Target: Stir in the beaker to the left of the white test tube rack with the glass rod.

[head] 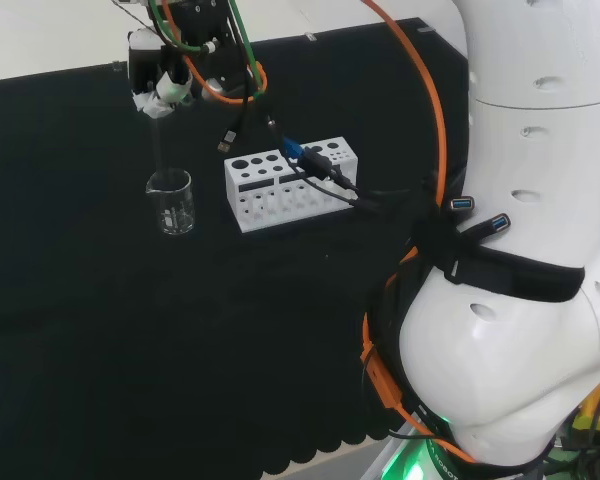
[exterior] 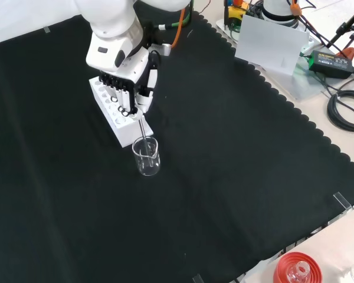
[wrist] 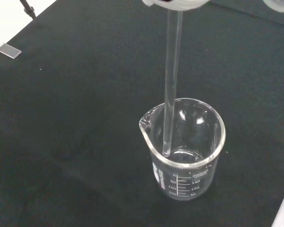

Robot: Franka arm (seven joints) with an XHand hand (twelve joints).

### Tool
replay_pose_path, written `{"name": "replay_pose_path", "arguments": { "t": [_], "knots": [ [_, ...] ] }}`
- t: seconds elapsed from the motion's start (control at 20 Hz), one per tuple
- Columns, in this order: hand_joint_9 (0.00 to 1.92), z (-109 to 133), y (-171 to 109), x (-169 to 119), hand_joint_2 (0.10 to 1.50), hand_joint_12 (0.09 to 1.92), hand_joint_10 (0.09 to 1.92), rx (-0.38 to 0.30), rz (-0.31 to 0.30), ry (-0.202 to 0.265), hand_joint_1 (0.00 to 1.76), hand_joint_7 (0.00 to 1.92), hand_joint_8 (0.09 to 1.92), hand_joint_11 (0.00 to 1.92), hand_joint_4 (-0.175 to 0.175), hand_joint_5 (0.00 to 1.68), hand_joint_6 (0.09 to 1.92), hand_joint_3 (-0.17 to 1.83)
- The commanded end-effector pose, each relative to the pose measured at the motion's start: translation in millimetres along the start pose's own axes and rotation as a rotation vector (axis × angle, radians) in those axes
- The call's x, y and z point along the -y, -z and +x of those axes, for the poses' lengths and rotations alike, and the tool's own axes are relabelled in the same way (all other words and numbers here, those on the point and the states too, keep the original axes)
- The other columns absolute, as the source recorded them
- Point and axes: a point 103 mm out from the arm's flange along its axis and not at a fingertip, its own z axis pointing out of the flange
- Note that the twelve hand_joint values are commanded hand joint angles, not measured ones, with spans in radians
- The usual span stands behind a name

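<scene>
A clear glass beaker (head: 171,202) (exterior: 147,157) (wrist: 183,151) stands on the black cloth, to the left of the white test tube rack (head: 290,183) (exterior: 114,110) in the head view. The hand (head: 163,82) (exterior: 130,79) hangs above the beaker, its fingers curled on the top of a glass rod (head: 159,142) (exterior: 143,134) (wrist: 171,85). The rod points down into the beaker. In the wrist view its lower end is inside, near the spout side and just above the bottom. The beaker looks empty.
A red ribbed ring stand (exterior: 297,269) with glassware sits at the front view's lower right edge. Cables (head: 325,172) run from the hand over the rack. The arm's white links (head: 520,250) stand at the head view's right. Cloth's scalloped edge (exterior: 295,112).
</scene>
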Motion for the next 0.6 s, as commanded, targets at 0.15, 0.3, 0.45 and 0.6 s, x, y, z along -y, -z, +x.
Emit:
{"name": "replay_pose_path", "arguments": {
  "t": [0.15,0.3,0.45,0.6],
  "knots": [
    [1.66,-2.5,6.6,11.4,1.07,0.73,0.49,0.017,-0.013,-0.008,1.31,1.29,0.58,1.51,-0.175,1.24,0.56,-0.17],
    [1.66,-3.0,7.8,14.2,1.07,0.73,0.49,0.009,-0.023,-0.007,1.31,1.29,0.58,1.51,-0.175,1.24,0.56,-0.17],
    [1.66,-3.8,9.2,17.7,1.07,0.73,0.49,0.001,-0.022,-0.010,1.31,1.29,0.58,1.51,-0.175,1.24,0.56,-0.17],
    [1.66,-4.4,9.9,18.6,1.07,0.74,0.49,0.000,-0.018,-0.018,1.31,1.29,0.58,1.51,-0.175,1.24,0.56,-0.17]
  ]
}}
